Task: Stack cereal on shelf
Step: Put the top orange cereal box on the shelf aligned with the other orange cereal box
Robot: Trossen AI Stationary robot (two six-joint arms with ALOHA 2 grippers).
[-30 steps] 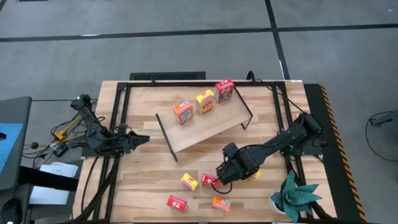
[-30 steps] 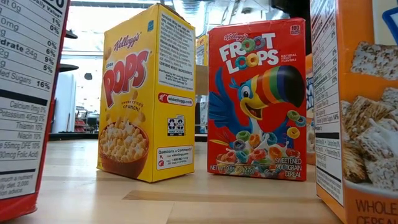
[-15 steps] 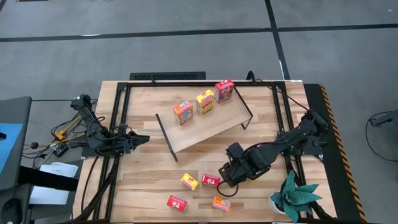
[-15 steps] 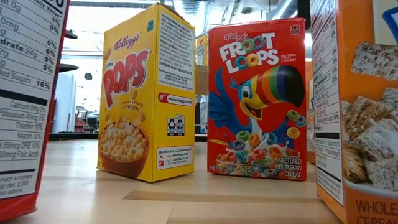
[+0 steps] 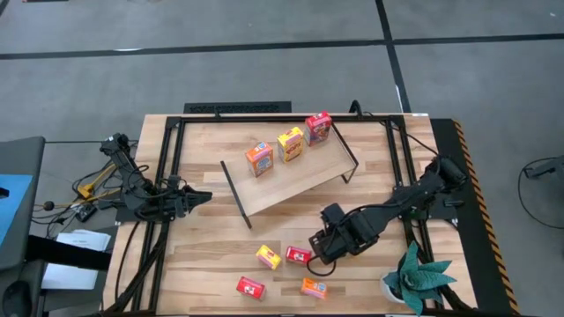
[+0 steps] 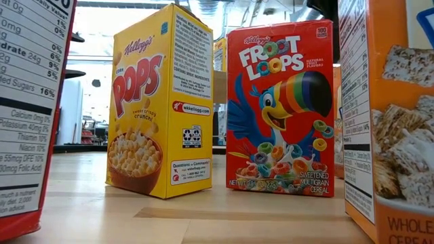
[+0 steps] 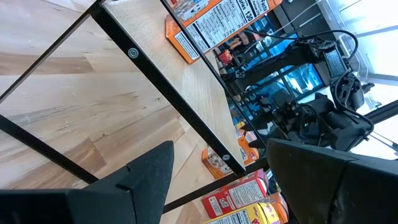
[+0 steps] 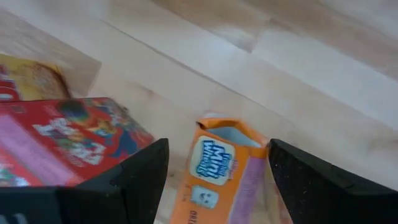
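— Right gripper [image 5: 319, 249], where is it and how do its fingers stand?
— Low over the table [image 5: 203, 255], on the near side of the shelf [image 5: 286, 176], fingers [image 8: 140, 180] spread apart. An orange box [image 8: 221, 171] lies below them, not pinched, with a red box [image 8: 65, 140] just beside it.
— And the other cereal?
— Three boxes stand on the shelf: orange [image 5: 259, 159], yellow [image 5: 291, 144], red [image 5: 318, 129]. Near the gripper lie a yellow box [image 5: 269, 257], another red one [image 5: 250, 287] and an orange one [image 5: 314, 288].
— The left gripper [image 5: 201, 198]?
— Waiting beside the shelf's left end, fingers [image 7: 146, 177] apart, holding nothing.
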